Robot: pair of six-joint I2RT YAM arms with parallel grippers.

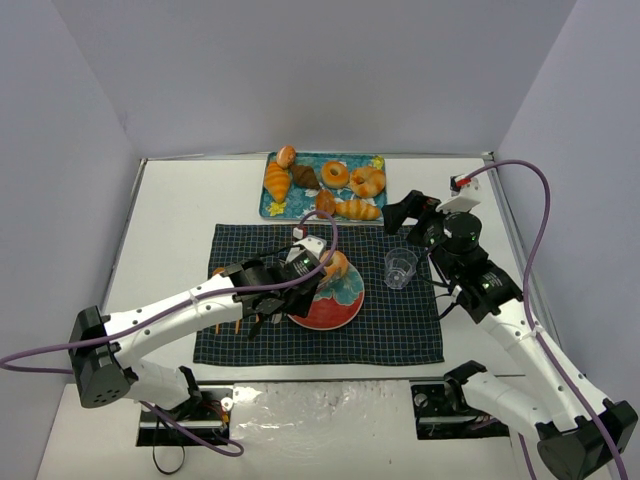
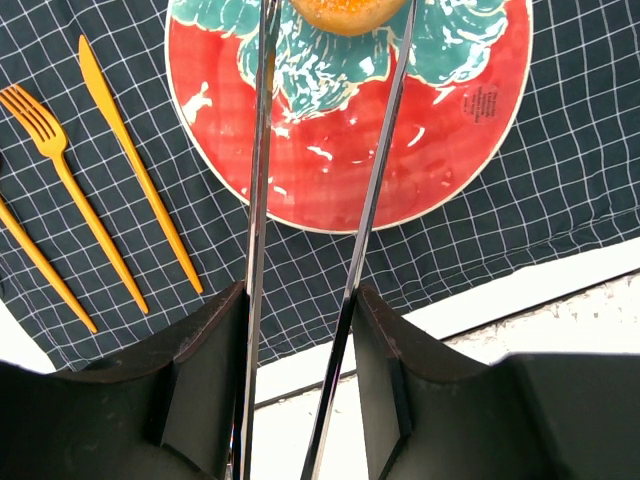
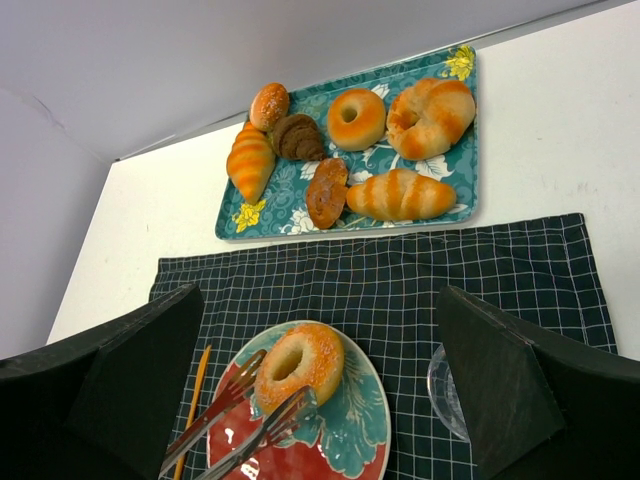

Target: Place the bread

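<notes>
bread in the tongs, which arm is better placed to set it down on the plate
Left. The left gripper is shut on the tongs, whose tips clasp the bread over the plate. The right gripper is open, holding nothing, off beside the cup.

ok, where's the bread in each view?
Top external: bread mid-frame, at the far edge of the plate.
Left wrist: bread cropped at the top edge, between the tongs.
Right wrist: bread bottom, left of centre.
Shared landmark: that red-and-teal plate.
</notes>
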